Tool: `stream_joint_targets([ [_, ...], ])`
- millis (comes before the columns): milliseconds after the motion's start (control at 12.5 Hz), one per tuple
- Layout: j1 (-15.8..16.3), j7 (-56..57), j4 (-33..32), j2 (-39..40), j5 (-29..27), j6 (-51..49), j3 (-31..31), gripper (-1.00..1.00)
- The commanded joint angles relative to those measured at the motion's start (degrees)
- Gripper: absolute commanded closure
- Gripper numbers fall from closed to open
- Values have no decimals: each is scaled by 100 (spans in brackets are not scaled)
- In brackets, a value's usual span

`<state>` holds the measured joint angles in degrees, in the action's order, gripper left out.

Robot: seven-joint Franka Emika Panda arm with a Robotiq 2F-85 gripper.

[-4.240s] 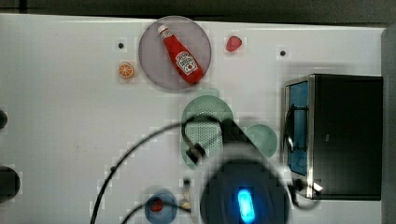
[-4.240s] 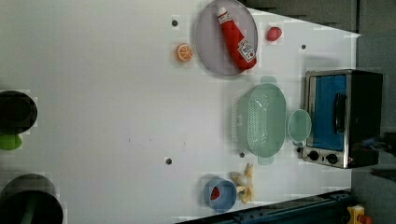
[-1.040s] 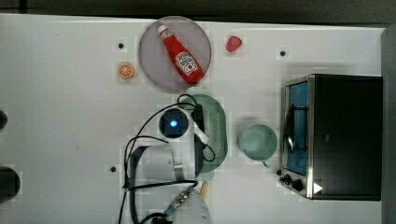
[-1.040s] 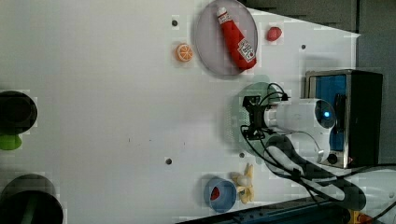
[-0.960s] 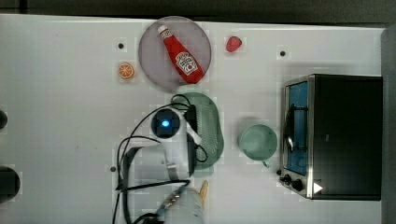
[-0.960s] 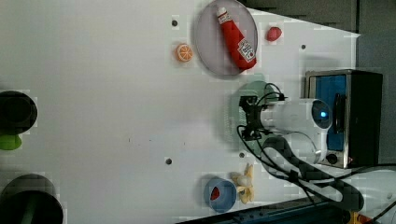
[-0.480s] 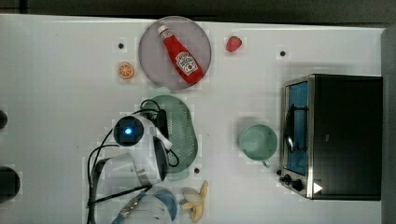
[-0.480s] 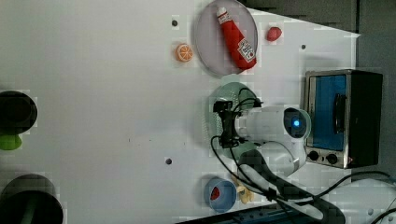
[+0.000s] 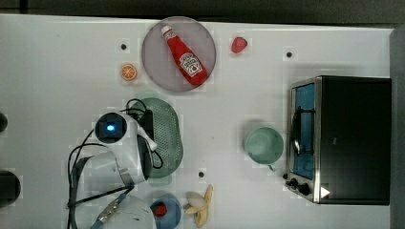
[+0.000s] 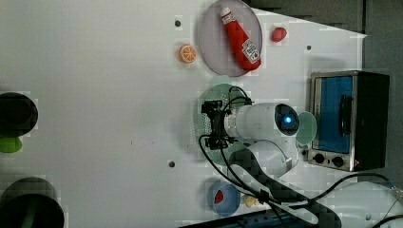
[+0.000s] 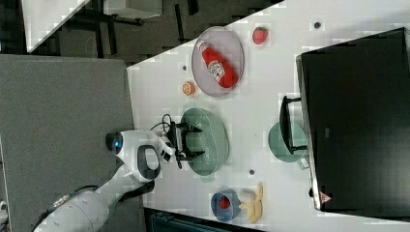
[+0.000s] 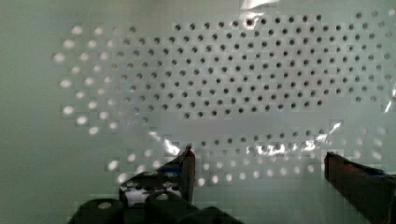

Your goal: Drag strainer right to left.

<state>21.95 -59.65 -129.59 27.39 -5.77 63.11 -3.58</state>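
I see my gripper (image 11: pixel 193 141) down inside the strainer (image 11: pixel 212 140), fingers spread wide apart and holding nothing. The strainer sits below the grey plate (image 9: pixel 157 67) in the top view, well left of the green cup (image 9: pixel 263 144).

The ketchup bottle (image 9: pixel 185 57) bears a label, its print unreadable.

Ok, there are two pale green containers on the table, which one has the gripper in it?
The strainer, the larger oval one dotted with small holes; the open gripper sits inside it. The smaller round cup stands apart, beside the toaster oven.
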Motion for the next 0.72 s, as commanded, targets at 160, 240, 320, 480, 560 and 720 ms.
stream_joint_targets([
  [160,419,-612,285,115,-58,-1,-45,-100],
  [240,502,-685,365,159,-58,-1,-43,-100],
  [320,585,-783,447,218,-58,0,-40,-100],
  [480,733,-1003,648,340,-58,-25,-38,-100],
  [560,805,-1078,742,403,-58,-40,-38,-100],
  [720,932,-1133,926,519,-58,-50,-38,-100],
])
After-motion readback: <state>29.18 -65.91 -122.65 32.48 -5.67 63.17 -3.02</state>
